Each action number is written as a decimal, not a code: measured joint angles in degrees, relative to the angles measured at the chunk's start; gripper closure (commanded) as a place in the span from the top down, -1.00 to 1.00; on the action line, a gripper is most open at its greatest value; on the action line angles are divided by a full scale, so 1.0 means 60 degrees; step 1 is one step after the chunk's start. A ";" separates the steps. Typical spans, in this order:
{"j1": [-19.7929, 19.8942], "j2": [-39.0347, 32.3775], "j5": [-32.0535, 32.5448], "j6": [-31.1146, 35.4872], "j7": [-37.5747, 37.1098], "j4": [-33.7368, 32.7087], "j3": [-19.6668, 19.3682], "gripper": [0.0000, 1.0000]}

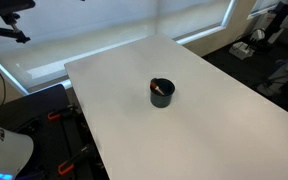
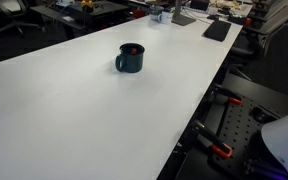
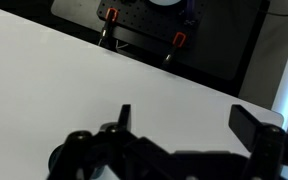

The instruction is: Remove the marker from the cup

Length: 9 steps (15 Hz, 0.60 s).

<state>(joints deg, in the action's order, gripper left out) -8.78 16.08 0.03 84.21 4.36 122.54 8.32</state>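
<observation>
In the wrist view the gripper (image 3: 186, 125) is cut off by the bottom edge, and only its dark fingers (image 3: 124, 116) and linkage show. The jaws stand wide apart with nothing between them, above the bare white table (image 3: 44, 80).

In both exterior views the dark teal cup (image 1: 162, 94) (image 2: 130, 60) stands upright near the middle of the table. The marker (image 1: 160, 89) (image 2: 131, 48) sits inside the cup, mostly hidden. Only its reddish end and part of its pale shaft show inside the cup. How far the gripper is from the cup cannot be told.
</observation>
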 measured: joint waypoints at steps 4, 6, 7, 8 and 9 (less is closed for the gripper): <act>0.0239 -0.0518 -0.0001 0.0061 -0.0034 -0.0197 -0.0349 1.00; 0.0469 -0.1079 -0.0004 0.0068 -0.0021 -0.0542 -0.0640 1.00; 0.0596 -0.1407 -0.0037 0.0068 -0.0012 -0.0774 -0.0787 1.00; 0.0697 -0.1702 -0.0082 0.0068 0.0004 -0.0988 -0.0890 1.00; 0.0773 -0.1939 -0.0118 0.0068 0.0014 -0.1155 -0.0943 1.00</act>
<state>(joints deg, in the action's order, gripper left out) -4.14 4.45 -0.68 84.62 4.44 115.61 2.67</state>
